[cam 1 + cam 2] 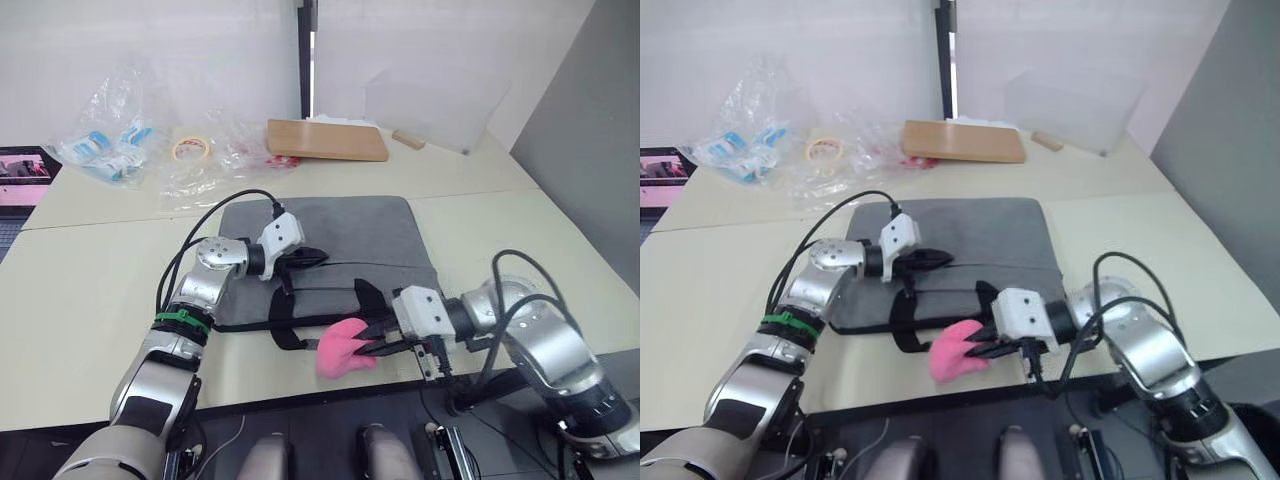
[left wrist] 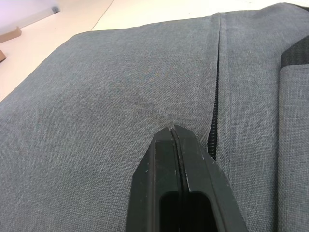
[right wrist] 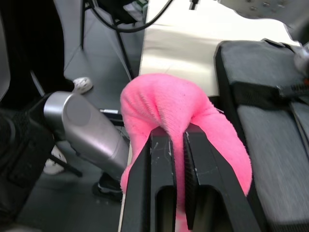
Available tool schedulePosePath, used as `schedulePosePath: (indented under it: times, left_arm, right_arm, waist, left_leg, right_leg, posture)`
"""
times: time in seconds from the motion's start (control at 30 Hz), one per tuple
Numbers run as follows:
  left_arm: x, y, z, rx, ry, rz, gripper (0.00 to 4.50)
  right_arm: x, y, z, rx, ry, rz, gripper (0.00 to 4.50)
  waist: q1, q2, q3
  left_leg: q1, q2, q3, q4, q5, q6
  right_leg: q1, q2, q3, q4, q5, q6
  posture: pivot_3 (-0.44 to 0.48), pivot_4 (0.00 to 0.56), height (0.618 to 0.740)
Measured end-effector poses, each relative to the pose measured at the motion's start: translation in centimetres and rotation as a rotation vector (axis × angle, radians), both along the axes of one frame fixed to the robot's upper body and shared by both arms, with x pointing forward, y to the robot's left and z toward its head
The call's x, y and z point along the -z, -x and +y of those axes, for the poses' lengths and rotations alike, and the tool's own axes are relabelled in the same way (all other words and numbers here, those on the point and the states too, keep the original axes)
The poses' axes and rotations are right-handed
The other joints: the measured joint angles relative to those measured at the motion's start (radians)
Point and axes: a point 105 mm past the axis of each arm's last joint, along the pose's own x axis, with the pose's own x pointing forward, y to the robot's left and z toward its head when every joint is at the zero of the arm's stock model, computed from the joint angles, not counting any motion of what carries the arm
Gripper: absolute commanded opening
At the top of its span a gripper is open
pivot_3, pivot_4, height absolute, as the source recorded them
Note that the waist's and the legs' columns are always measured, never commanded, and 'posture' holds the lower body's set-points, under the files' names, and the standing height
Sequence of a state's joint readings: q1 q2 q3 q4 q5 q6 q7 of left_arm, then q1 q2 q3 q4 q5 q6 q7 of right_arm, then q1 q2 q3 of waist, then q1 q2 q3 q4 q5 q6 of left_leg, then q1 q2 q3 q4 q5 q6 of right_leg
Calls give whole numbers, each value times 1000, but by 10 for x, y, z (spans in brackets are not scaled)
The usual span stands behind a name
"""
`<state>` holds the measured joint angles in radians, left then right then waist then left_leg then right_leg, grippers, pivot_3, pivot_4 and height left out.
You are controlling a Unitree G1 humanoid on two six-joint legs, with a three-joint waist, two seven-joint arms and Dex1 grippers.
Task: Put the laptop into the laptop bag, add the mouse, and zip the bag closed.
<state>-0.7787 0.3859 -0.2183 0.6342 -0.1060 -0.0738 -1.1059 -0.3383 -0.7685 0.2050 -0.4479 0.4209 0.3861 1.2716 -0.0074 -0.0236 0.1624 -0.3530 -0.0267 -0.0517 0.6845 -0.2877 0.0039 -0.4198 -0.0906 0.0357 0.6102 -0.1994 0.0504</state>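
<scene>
The grey laptop bag (image 1: 345, 232) lies flat on the table, its black strap handles (image 1: 322, 304) toward the front edge. My left gripper (image 1: 322, 257) rests shut on the bag's top face, beside the black zip line (image 2: 215, 96). At the table's front edge my right gripper (image 1: 372, 346) is shut on a pink soft object (image 3: 164, 104), which sits just in front of the bag's handles. The mouse is out of view.
A wooden board (image 1: 327, 140), a tape roll (image 1: 190, 149) and crumpled plastic bags (image 1: 105, 140) lie at the back. A small dark laptop with a pink screen (image 1: 22, 170) sits far left. A clear plastic box (image 1: 430, 100) stands back right.
</scene>
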Motion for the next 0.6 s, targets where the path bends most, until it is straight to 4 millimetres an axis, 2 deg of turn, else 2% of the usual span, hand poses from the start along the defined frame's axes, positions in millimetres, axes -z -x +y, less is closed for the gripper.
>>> schedulePosePath:
  times: [0.17, 0.33, 0.6]
  left_arm:
    - [10, 3, 4, 5, -45, 7, 0]
    - [11, 5, 1, 30, -47, -10, 0]
    - [13, 5, 0, 44, -64, -36, 0]
  right_arm:
    - [-6, -4, -15, 176, -86, 128, 7]
    - [-14, -8, -32, 340, -185, 280, 7]
    - [-13, -6, -37, 416, -216, 321, 7]
  waist:
    - [7, 0, 0]
    - [19, 0, 0]
    - [20, 1, 0]
  left_leg:
    - [-1, -1, 0, 0, -1, 2]
    - [-1, -2, -1, 0, -3, 4]
    - [-1, -2, 0, 0, -3, 6]
  right_leg:
    - [-1, -1, 0, 0, 0, 0]
    - [-1, -2, 1, -1, 0, 0]
    - [0, -3, 1, -1, -1, 2]
  posture:
    - [0, 150, 740]
    - [0, 150, 740]
    - [0, 150, 740]
